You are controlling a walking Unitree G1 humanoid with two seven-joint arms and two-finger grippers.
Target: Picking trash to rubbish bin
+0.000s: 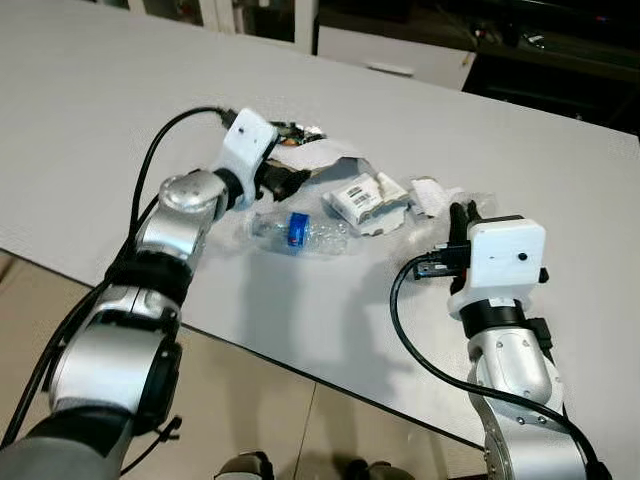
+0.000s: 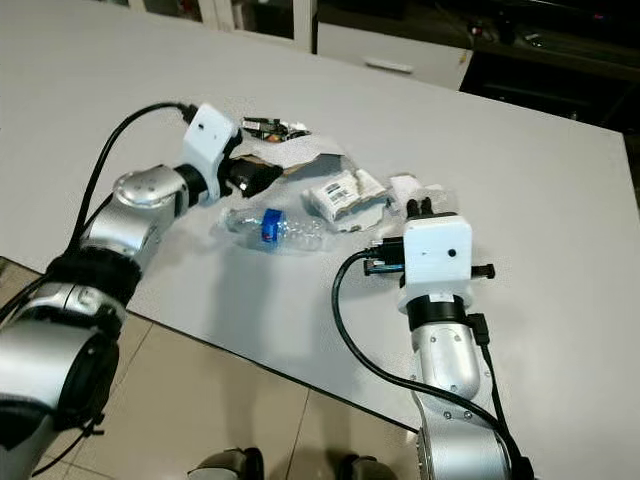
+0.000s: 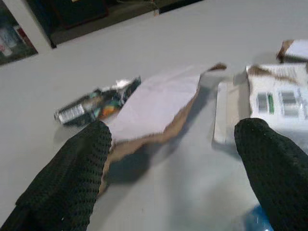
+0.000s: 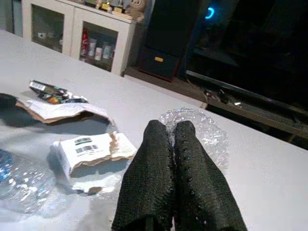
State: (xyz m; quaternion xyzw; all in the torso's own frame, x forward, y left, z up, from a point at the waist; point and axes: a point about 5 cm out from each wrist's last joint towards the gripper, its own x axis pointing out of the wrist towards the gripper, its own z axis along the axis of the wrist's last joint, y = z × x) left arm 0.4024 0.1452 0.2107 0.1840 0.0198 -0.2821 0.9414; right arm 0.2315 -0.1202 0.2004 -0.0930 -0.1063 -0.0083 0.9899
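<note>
Trash sits in a loose cluster mid-table (image 1: 120,120), and the torn cardboard piece (image 3: 159,103) is the one under attention: a flat, ragged sheet, white on top with brown torn edges, one end lifted slightly off the surface. Its long axis runs across the table from the left gripper's side toward the robot's right, ending in a brown point.

The left gripper (image 3: 175,168) is right at that near edge, jaws spread wide. One black finger (image 3: 72,178) is at the sheet's torn corner, the other (image 3: 274,168) is off toward the labelled packet. Nothing is held between them.

Just behind the cardboard lies a small crumpled foil wrapper (image 3: 96,102), printed in dark colours. Beside the sheet, toward the robot's right, is the white labelled packet (image 1: 362,200) with torn paper around it. Nearer the robot lies a crushed clear plastic bottle (image 1: 295,232) on its side with a blue band, its length running across the table.

Over to the right gripper (image 4: 175,144): fingers pressed together, gripping a wad of clear bubble wrap, hovering over the table and pointing away from the robot.
</note>
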